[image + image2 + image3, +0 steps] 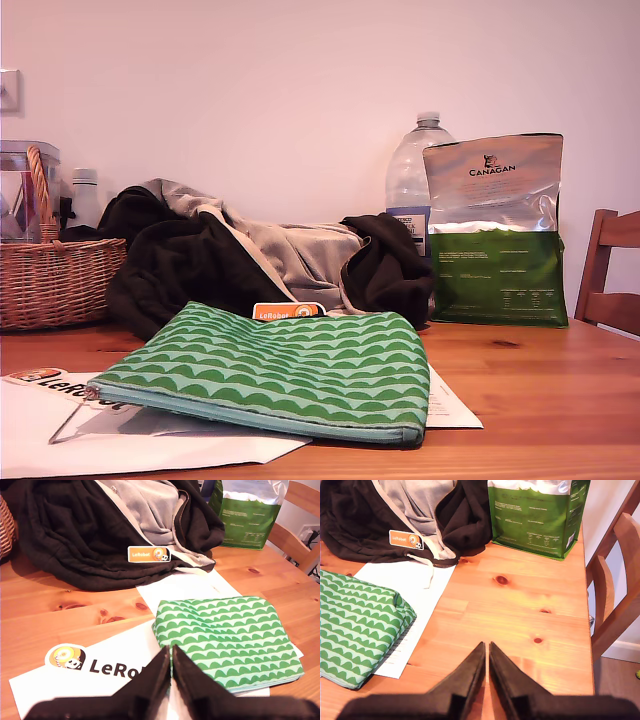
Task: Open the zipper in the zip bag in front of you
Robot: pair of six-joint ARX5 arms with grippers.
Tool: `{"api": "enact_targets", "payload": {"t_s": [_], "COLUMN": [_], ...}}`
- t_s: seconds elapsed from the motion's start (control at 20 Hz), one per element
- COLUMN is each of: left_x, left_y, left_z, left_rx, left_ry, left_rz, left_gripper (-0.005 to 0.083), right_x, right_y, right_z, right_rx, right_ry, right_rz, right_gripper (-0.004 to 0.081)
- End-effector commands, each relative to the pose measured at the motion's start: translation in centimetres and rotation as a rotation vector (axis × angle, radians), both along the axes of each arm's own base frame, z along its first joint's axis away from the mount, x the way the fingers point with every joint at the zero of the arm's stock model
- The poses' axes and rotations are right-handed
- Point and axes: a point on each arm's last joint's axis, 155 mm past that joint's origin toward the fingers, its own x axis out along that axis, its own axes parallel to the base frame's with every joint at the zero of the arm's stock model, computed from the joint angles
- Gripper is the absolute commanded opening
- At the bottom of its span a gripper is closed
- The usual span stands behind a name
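Observation:
The zip bag (pixel 290 365), a flat green pouch with light-green scallops, lies on white papers in the middle of the wooden table. Its teal zipper (pixel 250 419) runs along the near long edge, and a small silvery bit that may be the pull tab (pixel 92 393) shows at the exterior view's left end. My first gripper (pixel 167 651) is shut and empty, hovering just off a corner of the zip bag (pixel 225 635); a teal edge (pixel 265 682) shows there. My second gripper (pixel 486 646) is shut over bare wood, apart from the zip bag (pixel 355 625). Neither arm appears in the exterior view.
A pile of dark and grey clothing (pixel 200 260) lies behind the pouch, with an orange LeRobot tag (pixel 288 311). A wicker basket (pixel 55 280) stands at the exterior view's left. At its right are a water bottle (pixel 415 170), a Canagan foil bag (pixel 495 230) and a wooden chair (pixel 612 275).

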Motion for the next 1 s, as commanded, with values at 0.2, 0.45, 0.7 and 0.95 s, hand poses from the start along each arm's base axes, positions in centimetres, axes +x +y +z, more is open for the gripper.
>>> {"api": "enact_targets", "payload": {"t_s": [0.2,0.45,0.7,0.95], "left_x": [-0.8,-0.8,-0.8,0.7], "left_y": [-0.7,-1.1,-3.5,-4.3], "left_z": [-1.2,-1.3,-2.6,-4.9], "left_rx": [-0.027,-0.108,-0.228,-0.281], "left_ry": [0.061,0.119,0.27,0.457], "left_rz": [-0.038,-0.025,-0.14,-0.158], "left_gripper": [-0.0019,-0.0019,-0.0019,-0.0019], "right_x": [1.3,0.8,-0.2,-1.0], "right_y": [1.1,2.8,7.5,11.7], "right_z": [3.7,4.0,2.4,0.7], "right_rx": [0.048,0.124,0.201,0.206], "right_ry": [-0.16,-0.149,-0.021,0.088], "right_rz": [0.037,0.111,0.343,0.54], "right_gripper": [-0.0013,-0.0013,-0.0013,-0.0013]}}
